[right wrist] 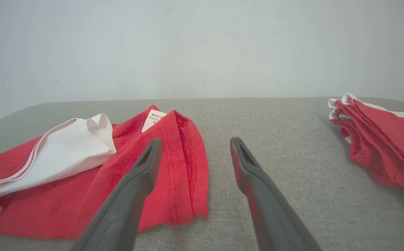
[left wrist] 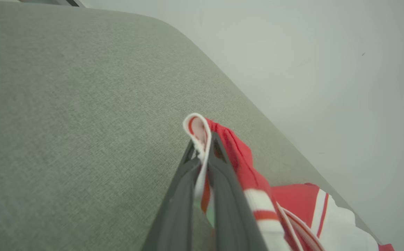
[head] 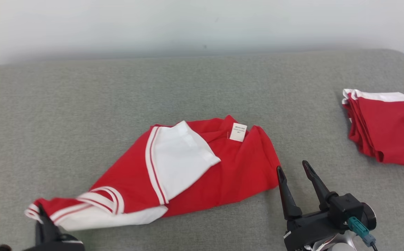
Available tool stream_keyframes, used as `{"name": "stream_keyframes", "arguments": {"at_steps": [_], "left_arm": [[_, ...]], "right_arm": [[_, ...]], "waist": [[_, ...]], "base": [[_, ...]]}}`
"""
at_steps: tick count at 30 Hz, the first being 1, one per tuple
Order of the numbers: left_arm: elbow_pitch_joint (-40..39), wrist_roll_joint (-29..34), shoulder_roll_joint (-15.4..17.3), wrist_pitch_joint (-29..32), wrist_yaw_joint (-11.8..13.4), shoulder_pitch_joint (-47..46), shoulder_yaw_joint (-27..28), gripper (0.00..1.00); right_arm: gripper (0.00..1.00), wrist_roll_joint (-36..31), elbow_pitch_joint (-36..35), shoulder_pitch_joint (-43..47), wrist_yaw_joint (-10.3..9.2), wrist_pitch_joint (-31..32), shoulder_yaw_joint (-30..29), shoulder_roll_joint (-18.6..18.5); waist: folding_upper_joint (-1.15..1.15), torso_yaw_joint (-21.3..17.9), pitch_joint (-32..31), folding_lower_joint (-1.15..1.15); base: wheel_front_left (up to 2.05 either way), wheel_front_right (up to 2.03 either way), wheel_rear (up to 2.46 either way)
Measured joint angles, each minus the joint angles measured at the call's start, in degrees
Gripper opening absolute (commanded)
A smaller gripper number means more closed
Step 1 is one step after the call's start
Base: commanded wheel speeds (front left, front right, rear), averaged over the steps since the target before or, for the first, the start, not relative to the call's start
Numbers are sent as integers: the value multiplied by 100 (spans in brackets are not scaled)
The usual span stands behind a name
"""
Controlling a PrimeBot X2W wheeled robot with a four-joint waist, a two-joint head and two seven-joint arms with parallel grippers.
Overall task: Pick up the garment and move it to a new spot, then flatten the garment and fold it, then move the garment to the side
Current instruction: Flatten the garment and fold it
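base: count, please.

op: two red-and-white pieces on the grey cushion (head: 83, 104). the garment (head: 233, 170) (right wrist: 181, 157) lies loose and rumpled in the middle, toward the near edge. one white panel is turned up, and a white label (head: 238, 132) shows at its far side. the folded pile (head: 386, 129) (right wrist: 390, 136) sits by the right edge, well apart from it. two grippers in my head view.

base: jaws?

op: left gripper (head: 42, 211) (left wrist: 203, 139) is pinched almost closed on the garment's striped hem. on its wrist view i see the white-edged cloth looping up past the fingertips. right gripper (head: 292, 166) (right wrist: 195, 141) is spread wide and grips nothing. i can't tell whether its tips touch the cushion.

base: arm poses?

op: left gripper sits low by the near left corner, fingers pointing toward the far edge, at the garment's left tip. right gripper is at the near edge, just beside the garment's right end, with its fingers leaning left. from its wrist view i get the garment's stitched edge ahead on the left and the folded pile ahead on the right.
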Motion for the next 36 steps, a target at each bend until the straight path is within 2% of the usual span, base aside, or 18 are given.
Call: {"name": "stream_keyframes", "arguments": {"at_steps": [1,5,8,9,12,13,15,17,19,23,28,36], "left_arm": [[124,-46,-22,0,-23,15,-31,100],[480,-165,-41,0,40,68,-146,100],[524,9,-37,0,32,67,58,100],[511,148,-24,0,16,68,120,100],[167,1121,146,0,270,108,151,100],[167,1121,146,0,270,108,151,100],[-136,1705,321,0,294,160,29,100],[-371,2082,470,37,-146,188,-581,100],[-478,2446,631,423,-604,175,-1299,100],[-593,3060,959,1156,-962,-53,-2158,100],[-315,3529,1129,1715,-1149,-434,-2738,100],[335,3898,1173,1970,-1218,-925,-3133,100]], "right_arm": [[100,0,-2,-1,1,2,13,0],[100,0,-11,1,1,20,13,0],[100,-1,-42,8,1,23,-8,0],[100,-1,-43,10,1,27,-26,0],[100,-1,-56,18,1,27,-58,0],[100,-1,-56,18,1,27,-58,0],[100,-1,-62,23,1,27,-65,-1],[100,3,-59,24,1,27,-60,1],[100,20,-57,24,1,26,-53,3],[100,55,-53,14,1,25,-46,0],[100,100,-49,-7,0,20,-44,-2],[100,174,-9,-54,0,12,-10,0]], "waist": [[0,37,-18,0],[0,116,-81,0],[0,120,-72,0],[0,114,-64,0],[1,94,-55,1],[1,94,-55,1],[1,78,-48,0],[1,58,-41,0],[1,43,-36,1],[1,4,-8,1],[1,-67,58,1],[1,-284,133,1]], "base": [[0,0,0],[0,0,0],[0,0,0],[0,0,0],[0,0,0],[0,0,0],[0,0,0],[0,0,0],[0,0,0],[0,0,0],[0,0,0],[0,0,0]]}}
